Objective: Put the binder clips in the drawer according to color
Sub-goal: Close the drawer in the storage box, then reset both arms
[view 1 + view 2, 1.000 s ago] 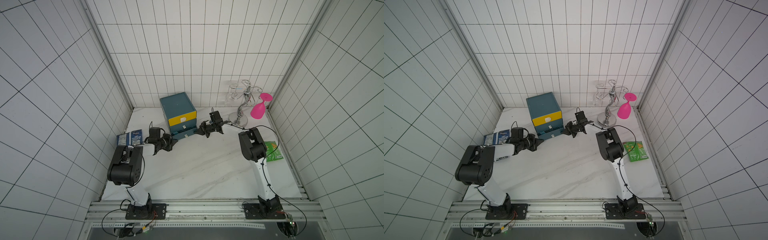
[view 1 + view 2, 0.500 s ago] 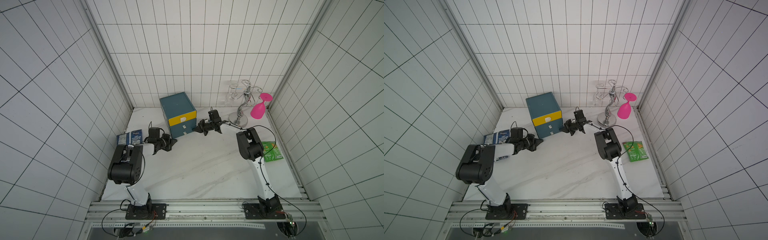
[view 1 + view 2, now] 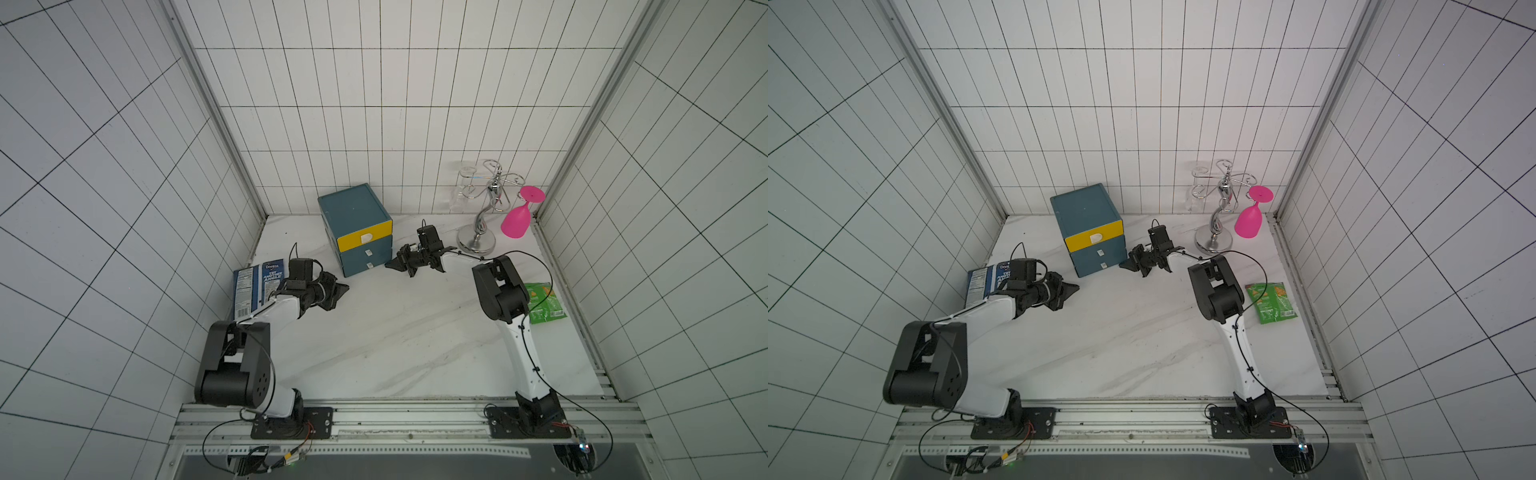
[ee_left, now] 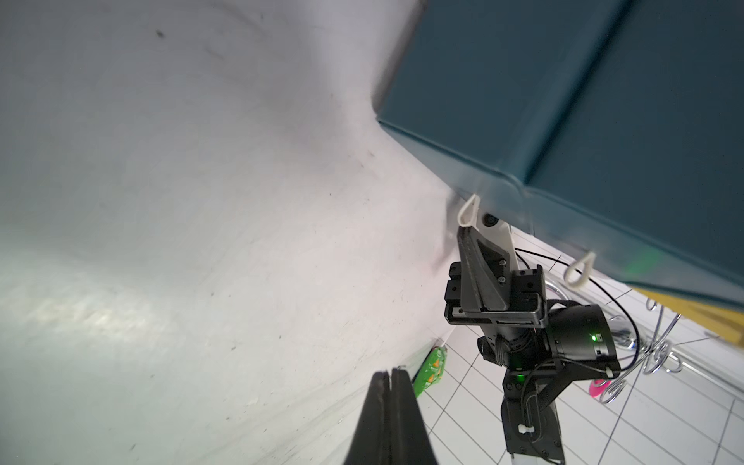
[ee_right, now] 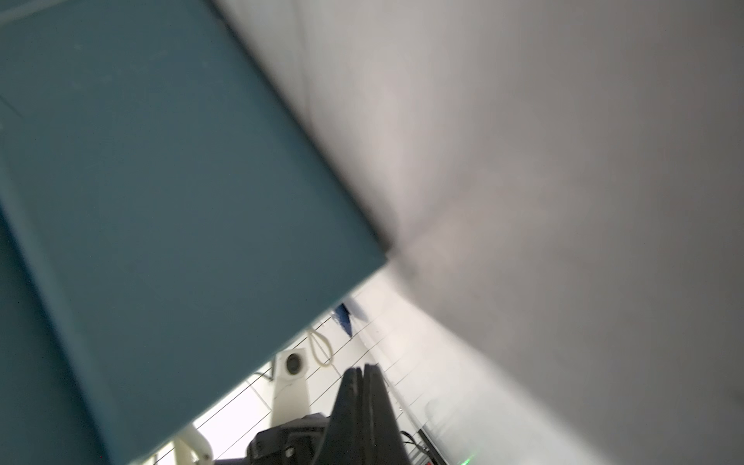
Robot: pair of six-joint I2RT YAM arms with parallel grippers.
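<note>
Both top views: drawer (image 3: 353, 212) (image 3: 1086, 214) stands at the back edge of the table (image 3: 395, 340) (image 3: 1142, 345), left of centre, with all three fronts looking pushed in. Left gripper (image 3: 341, 289) (image 3: 1073, 288) sits low over the table near the front left corner of the drawer, apart from it, claw together. Right gripper (image 3: 392, 264) (image 3: 1124, 264) is just beside the drawer's bottom right front corner, claw together and holding nothing. Blue chip bag (image 3: 257, 291) lies at the left edge and a green packet (image 3: 544, 307) at the right edge. Glass rack (image 3: 484, 216) with a pink glass (image 3: 517, 220) stands in the back right corner.

Left wrist view: left gripper (image 4: 389, 376) fingers pressed flat together, empty. Right gripper (image 4: 467, 235) has its tip right by the lowest white pull tab (image 4: 469, 209) of the drawer (image 4: 563, 100); contact cannot be told.

Right wrist view, blurred: right gripper (image 5: 362, 372) closed beside the teal drawer (image 5: 161, 201), pull tab (image 5: 320, 348) just next to the tips.
</note>
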